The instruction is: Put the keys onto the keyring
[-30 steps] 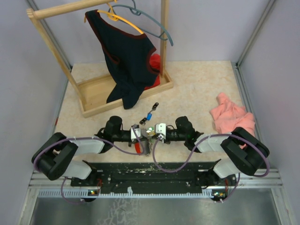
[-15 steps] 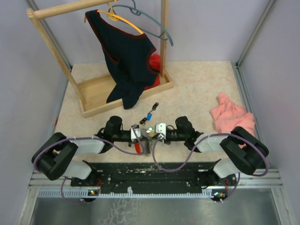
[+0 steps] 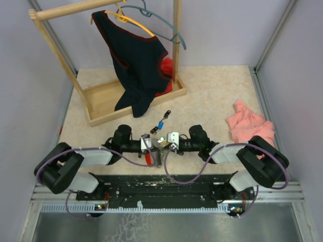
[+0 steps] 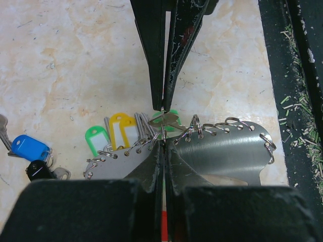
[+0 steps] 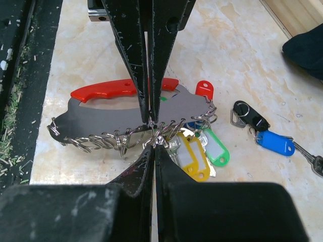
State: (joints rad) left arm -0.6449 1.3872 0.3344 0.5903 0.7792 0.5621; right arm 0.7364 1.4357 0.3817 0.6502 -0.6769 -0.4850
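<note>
At the middle of the worktop's (image 3: pixel 212 96) near edge, the top external view shows the left gripper (image 3: pixel 154 146) and right gripper (image 3: pixel 166 143) meeting tip to tip over the keyring (image 3: pixel 149 158), a grey metal plate with a red grip. A blue-tagged key (image 3: pixel 160 124) and a black-tagged key (image 3: pixel 167 113) lie apart from it, toward the far edge.

Left wrist view: the left gripper (image 4: pixel 162 147) is fully closed at the keyring's ring-lined edge. What it pinches cannot be identified. A yellow-tagged key (image 4: pixel 121 128) and a green-tagged key (image 4: pixel 96 137) touch that edge.

Right wrist view: the right gripper (image 5: pixel 153 150) is likewise closed there. Judgement: the task is partly complete, as the blue-tagged key and black-tagged key remain unattached.
</note>
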